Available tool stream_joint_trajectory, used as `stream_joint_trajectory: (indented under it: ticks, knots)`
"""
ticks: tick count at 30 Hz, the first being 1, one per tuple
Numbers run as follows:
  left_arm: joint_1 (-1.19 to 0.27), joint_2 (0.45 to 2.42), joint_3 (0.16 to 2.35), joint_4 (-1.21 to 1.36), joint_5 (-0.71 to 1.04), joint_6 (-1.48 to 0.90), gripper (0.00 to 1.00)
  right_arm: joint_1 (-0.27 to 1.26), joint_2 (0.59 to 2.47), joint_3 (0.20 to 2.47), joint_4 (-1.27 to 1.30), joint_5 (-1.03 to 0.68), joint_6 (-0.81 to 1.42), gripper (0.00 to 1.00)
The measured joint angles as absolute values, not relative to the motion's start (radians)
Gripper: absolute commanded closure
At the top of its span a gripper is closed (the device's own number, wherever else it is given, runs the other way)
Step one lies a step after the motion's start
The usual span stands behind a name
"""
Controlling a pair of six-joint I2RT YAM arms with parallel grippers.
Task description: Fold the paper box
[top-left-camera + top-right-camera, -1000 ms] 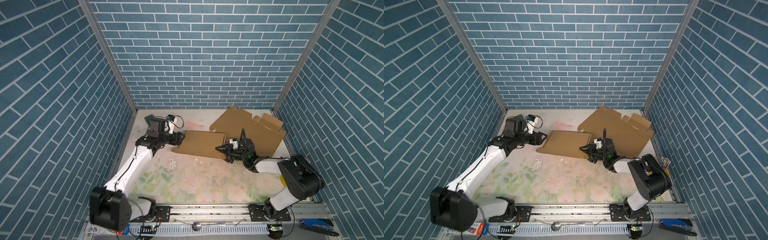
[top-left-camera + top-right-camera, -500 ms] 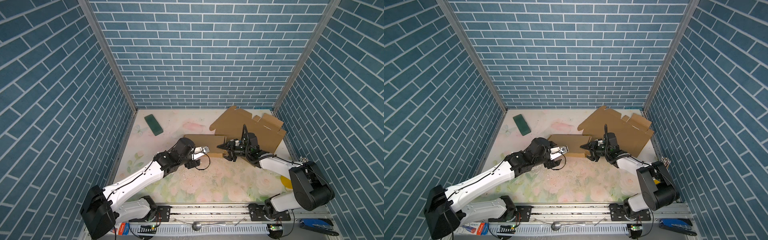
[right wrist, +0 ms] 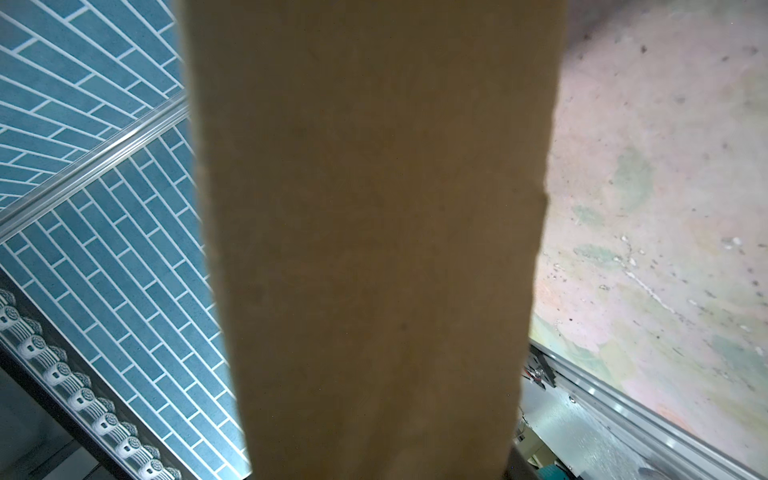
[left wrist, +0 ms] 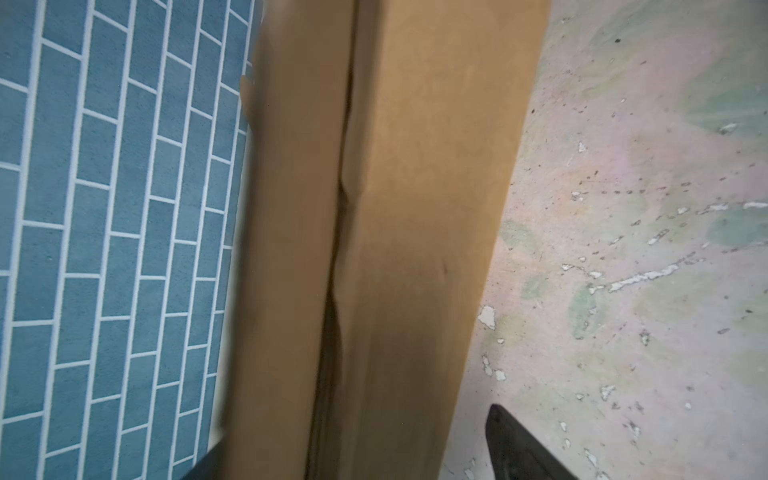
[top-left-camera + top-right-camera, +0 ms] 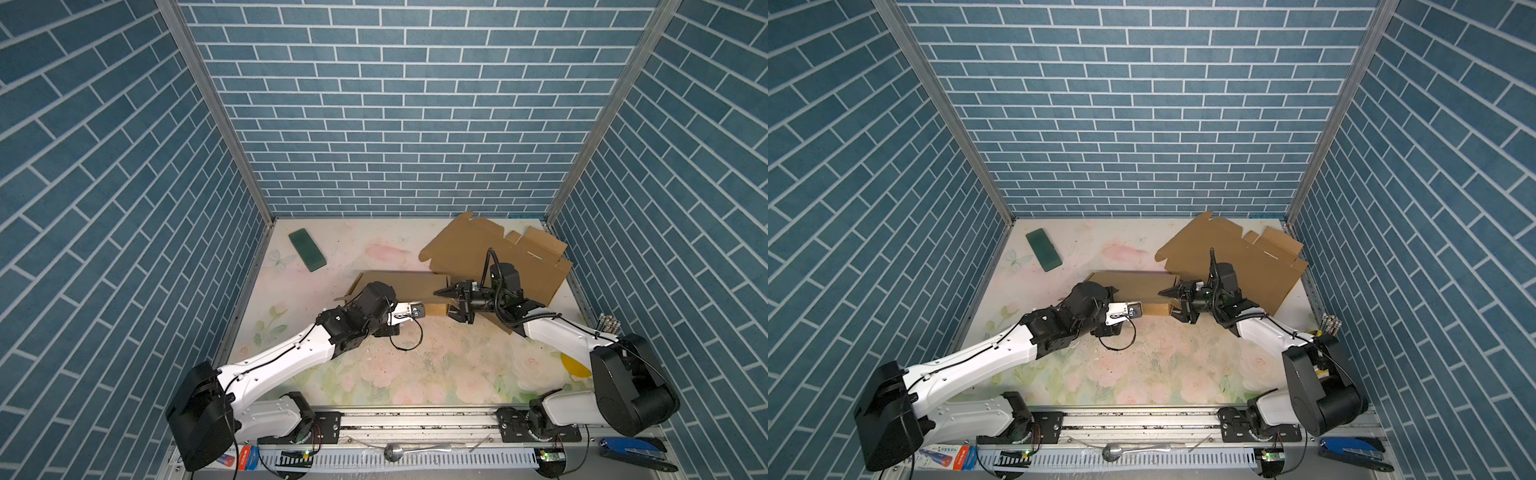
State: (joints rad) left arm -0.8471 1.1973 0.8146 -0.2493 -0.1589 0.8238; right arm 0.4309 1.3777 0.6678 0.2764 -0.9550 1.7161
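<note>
L claw (image 5: 392, 324): from box (image 5: 409, 282) left end to near wall

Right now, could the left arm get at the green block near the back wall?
Probably yes: bare table mat lies between the left gripper and the green block, and its jaws stand open astride a folded wall of the cardboard box.

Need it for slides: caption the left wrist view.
Creased cardboard box fills frame between blue brick wall and floral tabletop; dark fingertip beside it.

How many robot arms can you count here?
2. The left arm reaches from the near-left base to the cardboard box; the right arm reaches it from the near-right base.
</note>
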Motion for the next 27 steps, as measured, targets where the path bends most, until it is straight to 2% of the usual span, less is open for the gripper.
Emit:
stream_joint_trajectory:
  ticks: [5, 13, 21, 27]
  knots:
    - [-0.878, 1.17, 0.763, -0.178, -0.227, 0.901, 0.24, 0.431, 1.375, 0.695, 0.253, -0.986, 1.744, 0.56]
    - [-0.902, 1.134, 0.736, -0.085, -0.311, 1.004, 0.44, 0.429, 1.341, 0.708, 0.211, -1.002, 1.755, 0.49]
    - [-0.905, 1.122, 0.73, -0.077, -0.318, 1.034, 0.56, 0.427, 1.297, 0.708, 0.212, -1.022, 1.768, 0.31]
    - [-0.905, 1.125, 0.755, -0.151, -0.318, 0.974, 0.59, 0.394, 1.266, 0.708, 0.191, -1.038, 1.744, 0.26]
